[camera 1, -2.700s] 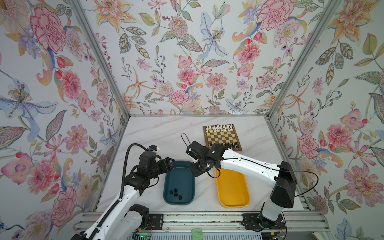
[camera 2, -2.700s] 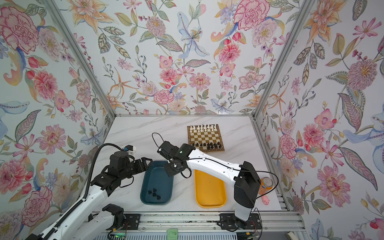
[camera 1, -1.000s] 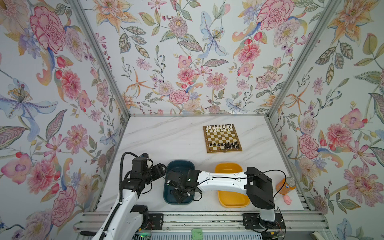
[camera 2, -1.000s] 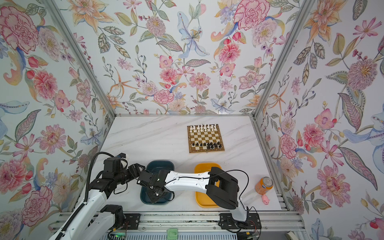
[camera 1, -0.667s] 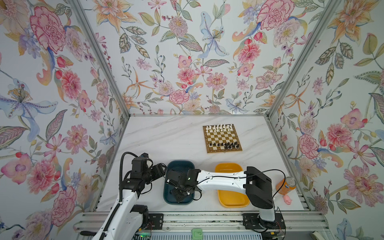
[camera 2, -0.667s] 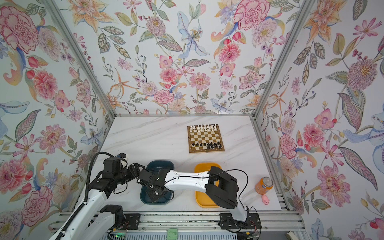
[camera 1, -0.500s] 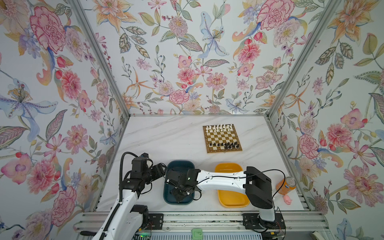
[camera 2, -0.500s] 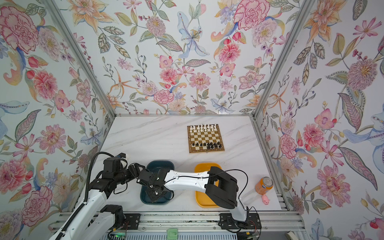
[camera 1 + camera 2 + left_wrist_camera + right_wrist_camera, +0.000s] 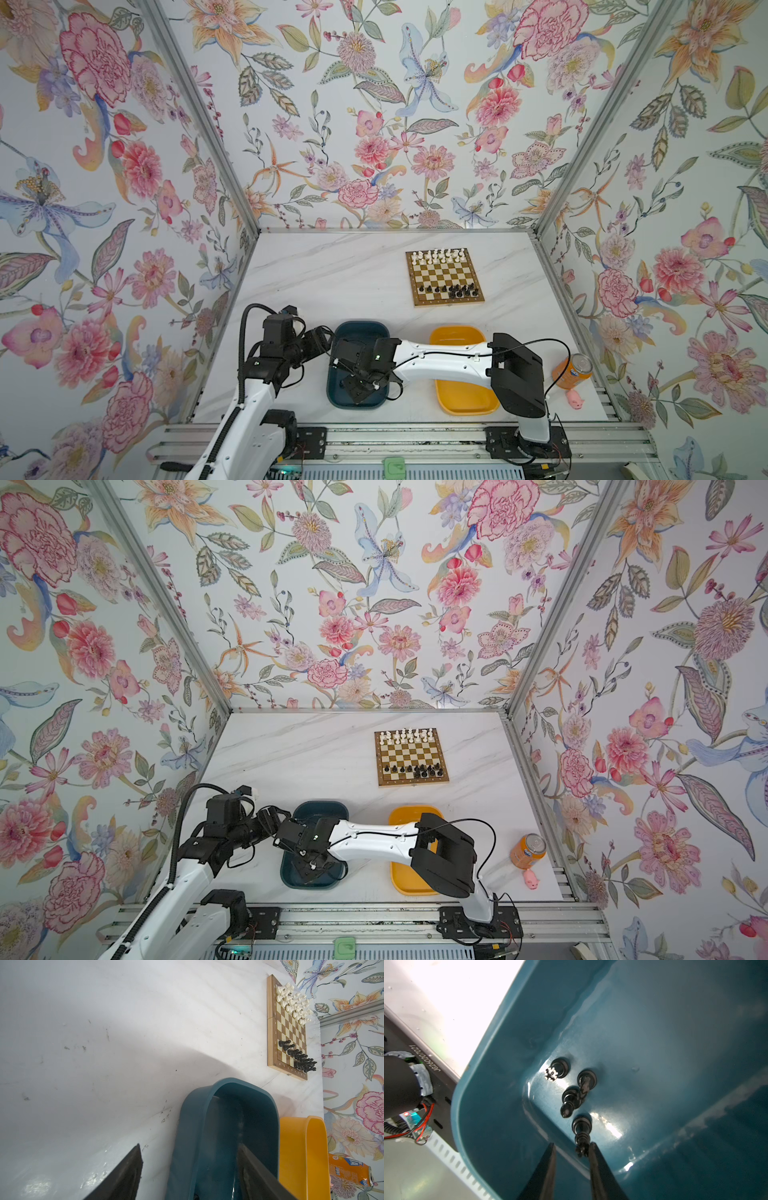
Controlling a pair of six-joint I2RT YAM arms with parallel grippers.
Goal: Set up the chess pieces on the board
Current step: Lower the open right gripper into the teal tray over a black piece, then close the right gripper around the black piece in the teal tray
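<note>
Black plastic crowned chessman (image 9: 581,1128) in teal oblong tray (image 9: 508,1022), off-centre between part-open, empty right jaws; may tip or skid on closing. Left jaws wide, empty.

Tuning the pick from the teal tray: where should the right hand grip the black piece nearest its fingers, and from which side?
Probably by the ribbed neck below its crown, from straight above: the black piece stands upright on its round base, apart from the other three pieces, and the open right hand hangs over it.
</note>
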